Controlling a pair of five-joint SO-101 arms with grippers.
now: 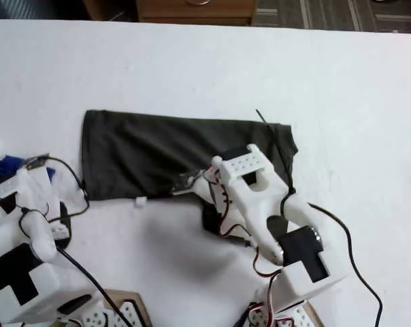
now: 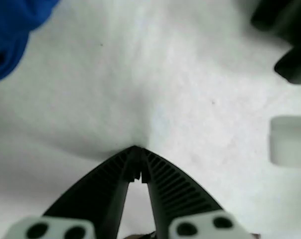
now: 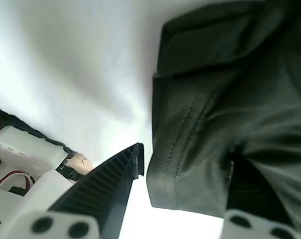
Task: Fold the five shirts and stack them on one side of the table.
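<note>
The dark olive cloth shirt (image 1: 158, 153) is matt and soft, with rows of stitching along its hem. It lies on a white table (image 1: 192, 68) whose covering looks matt and faintly wrinkled, like fabric. The left gripper (image 2: 135, 150) has matt black plastic fingers (image 2: 100, 189) with fine ribbing, mounted on smooth white plastic, and a bright blue cloth (image 2: 11, 30) looks soft and matt.

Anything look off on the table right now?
Nothing looks damaged. The dark shirt has a white tag poking from its near edge, and blue fabric lies bunched at the table edge rather than folded.
</note>
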